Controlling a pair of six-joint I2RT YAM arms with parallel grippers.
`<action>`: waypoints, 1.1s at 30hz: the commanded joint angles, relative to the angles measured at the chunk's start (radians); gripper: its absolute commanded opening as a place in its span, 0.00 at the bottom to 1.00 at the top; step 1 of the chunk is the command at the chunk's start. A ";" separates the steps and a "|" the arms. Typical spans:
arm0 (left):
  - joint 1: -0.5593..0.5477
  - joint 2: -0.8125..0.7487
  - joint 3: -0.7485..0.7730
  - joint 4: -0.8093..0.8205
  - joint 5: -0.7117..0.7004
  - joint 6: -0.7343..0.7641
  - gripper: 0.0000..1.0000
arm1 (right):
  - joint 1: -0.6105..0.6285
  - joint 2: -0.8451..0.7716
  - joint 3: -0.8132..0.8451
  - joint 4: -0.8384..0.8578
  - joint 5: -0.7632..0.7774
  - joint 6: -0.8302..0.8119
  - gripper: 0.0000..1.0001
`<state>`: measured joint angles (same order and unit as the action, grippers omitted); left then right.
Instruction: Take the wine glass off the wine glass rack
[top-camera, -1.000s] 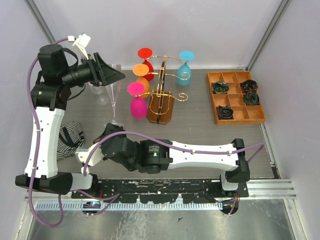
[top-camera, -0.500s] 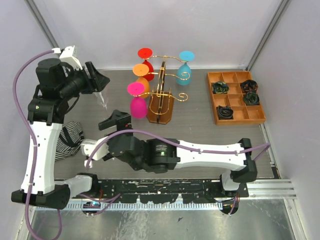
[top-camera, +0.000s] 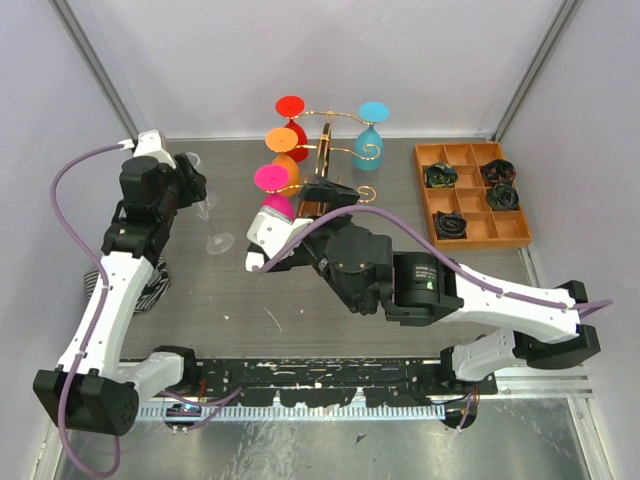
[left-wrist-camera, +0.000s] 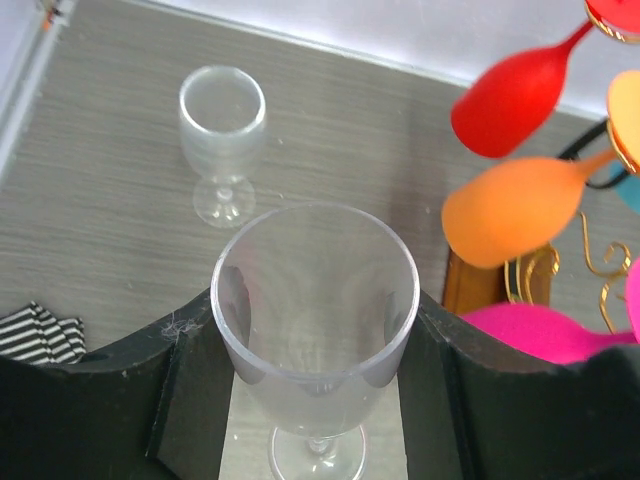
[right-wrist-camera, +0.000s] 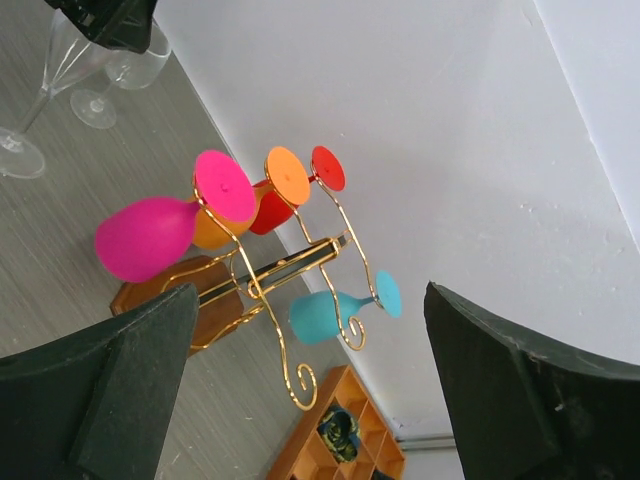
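We see the grey counter (top-camera: 250, 310) carrying everything. The wine glass rack (right-wrist-camera: 268, 268) stands by the middle of its far edge, and four coloured glasses hang from its gold arms: a pink glass (right-wrist-camera: 145, 238), an orange glass (right-wrist-camera: 285, 175), a red glass (right-wrist-camera: 327, 167) and a teal glass (right-wrist-camera: 325, 315). Toward the far right corner lies the orange-brown tray (top-camera: 480, 240). Four of its compartments each hold a dark coiled bundle (top-camera: 449, 225). The right arm stretches across the counter's middle and, from above, covers part of the rack's base. The right hand (right-wrist-camera: 310, 310) is released, fingers spread wide, facing the rack. Near the far left corner the left hand (left-wrist-camera: 315, 330) is grasping a clear wine glass (left-wrist-camera: 315, 290) by the bowl, upright and off the rack. Just beyond it a smaller clear glass (left-wrist-camera: 222, 125) stands on the counter, and a striped cloth (left-wrist-camera: 35, 335) lies by the left edge.
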<state>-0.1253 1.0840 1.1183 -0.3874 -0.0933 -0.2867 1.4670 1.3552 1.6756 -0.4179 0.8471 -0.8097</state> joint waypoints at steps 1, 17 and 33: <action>0.003 0.022 -0.036 0.257 -0.150 0.032 0.45 | -0.019 -0.031 -0.013 0.033 0.029 0.071 1.00; 0.001 0.287 -0.191 0.605 -0.432 0.055 0.28 | -0.146 -0.127 -0.091 -0.011 -0.042 0.181 1.00; -0.005 0.394 -0.227 0.684 -0.508 0.041 0.43 | -0.204 -0.155 -0.103 -0.029 -0.077 0.206 1.00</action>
<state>-0.1268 1.4567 0.8894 0.2195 -0.5537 -0.2390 1.2736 1.2285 1.5665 -0.4583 0.7773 -0.6220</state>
